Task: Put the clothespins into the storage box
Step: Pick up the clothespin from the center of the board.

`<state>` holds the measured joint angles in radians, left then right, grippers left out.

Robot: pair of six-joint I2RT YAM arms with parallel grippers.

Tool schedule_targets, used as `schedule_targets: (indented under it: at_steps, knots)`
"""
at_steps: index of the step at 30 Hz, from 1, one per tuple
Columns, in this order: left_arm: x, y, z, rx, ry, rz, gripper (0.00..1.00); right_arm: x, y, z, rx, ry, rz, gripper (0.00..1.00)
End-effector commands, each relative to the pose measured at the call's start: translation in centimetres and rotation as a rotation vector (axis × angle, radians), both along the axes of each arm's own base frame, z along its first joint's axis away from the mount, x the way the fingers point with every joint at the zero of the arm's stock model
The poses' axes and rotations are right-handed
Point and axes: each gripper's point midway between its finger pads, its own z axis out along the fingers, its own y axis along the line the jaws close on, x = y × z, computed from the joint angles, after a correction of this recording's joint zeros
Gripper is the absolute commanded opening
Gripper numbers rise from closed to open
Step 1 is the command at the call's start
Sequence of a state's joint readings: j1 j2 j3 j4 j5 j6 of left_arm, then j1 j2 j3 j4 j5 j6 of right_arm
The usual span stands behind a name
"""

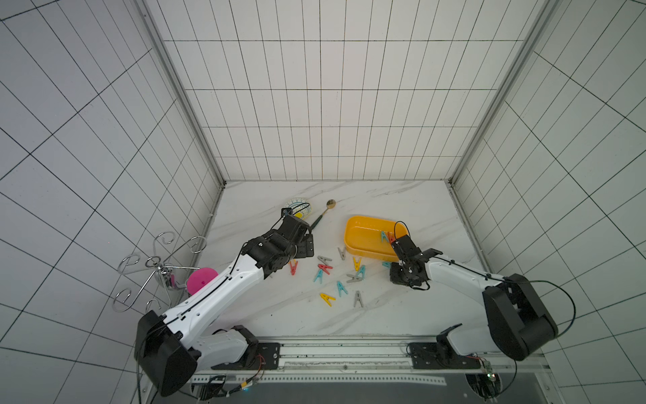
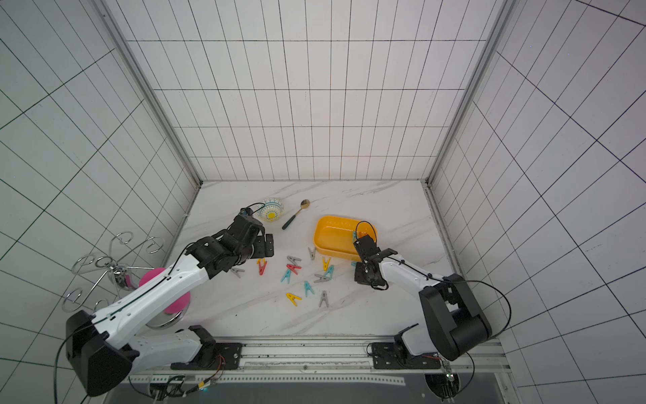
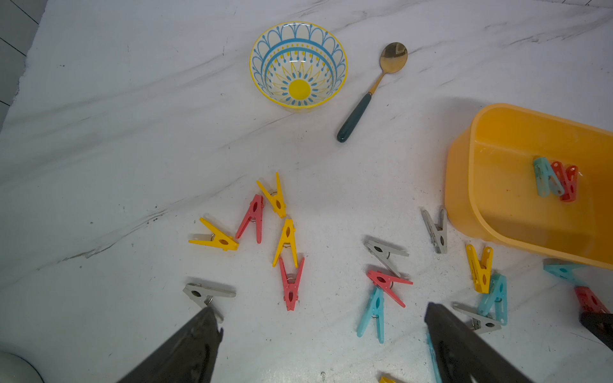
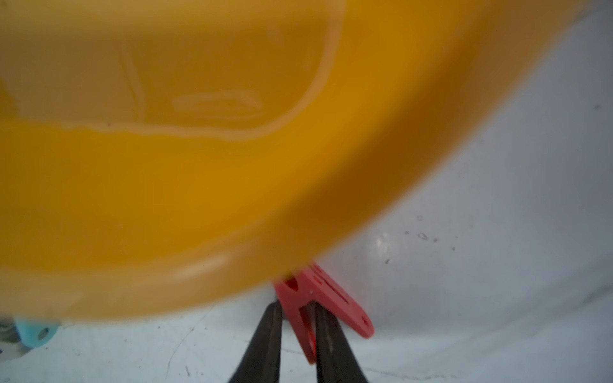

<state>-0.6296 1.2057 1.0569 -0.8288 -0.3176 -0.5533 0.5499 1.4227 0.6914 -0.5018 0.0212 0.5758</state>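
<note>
Robotics lab test cell. White grid-lined panels (image 1: 332, 105) on three sides, aluminium corner posts (image 1: 181, 91), marble-look tabletop (image 1: 402, 210), two robot arms (image 1: 216, 290) bolted to metal rail (image 1: 342, 353), exposed wiring (image 1: 241, 384) at front edge (household props only: patterned bowl (image 3: 298, 66), gold spoon (image 3: 371, 94), clothespins (image 3: 290, 285)).

Three walls close me in; the back wall (image 1: 332, 105) is white tile ruled with thin dark joints, and so are the left wall (image 1: 70, 157) and the right wall (image 1: 587, 157); a grey metal post (image 1: 178, 94) runs down each back corner. I work over a white tabletop (image 1: 402, 199) veined in grey like marble, scuffed and speckled up close; a silver rail (image 1: 342, 349) borders its near edge, with a perforated strip (image 1: 349, 379) just beyond. The light is soft and even; brightest mid back wall, greyer on both sides.
</note>
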Motion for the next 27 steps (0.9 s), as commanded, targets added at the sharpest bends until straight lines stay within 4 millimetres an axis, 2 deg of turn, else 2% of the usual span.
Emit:
schedule_targets:
  at_steps: [1, 8, 14, 18, 22, 27]
  knots:
    - [0.4, -0.1, 1.6, -0.017, -0.047, 0.002, 0.98, -1.2, -0.9, -1.4, -0.034, 0.038, -0.006, 0.16]
    - [0.4, -0.2, 1.3, -0.02, -0.042, 0.001, 0.98, -1.8, -1.0, -0.5, -0.023, 0.034, -0.003, 0.07]
    - [0.4, 0.0, 1.1, -0.014, -0.05, 0.009, 0.98, -2.4, -1.0, 2.9, 0.013, -0.02, 0.018, 0.04]
    - [0.7, -0.3, 0.9, -0.016, -0.047, 0.009, 0.98, -2.4, 0.0, 5.6, 0.053, -0.065, 0.043, 0.04]
    - [1.0, -0.7, 0.6, -0.015, -0.037, 0.005, 0.98, -0.8, 1.6, 8.5, 0.078, -0.128, 0.075, 0.04]
    - [1.3, -0.9, 0.3, 0.001, -0.023, -0.002, 0.98, 3.3, 3.9, 11.2, 0.053, -0.188, 0.124, 0.04]
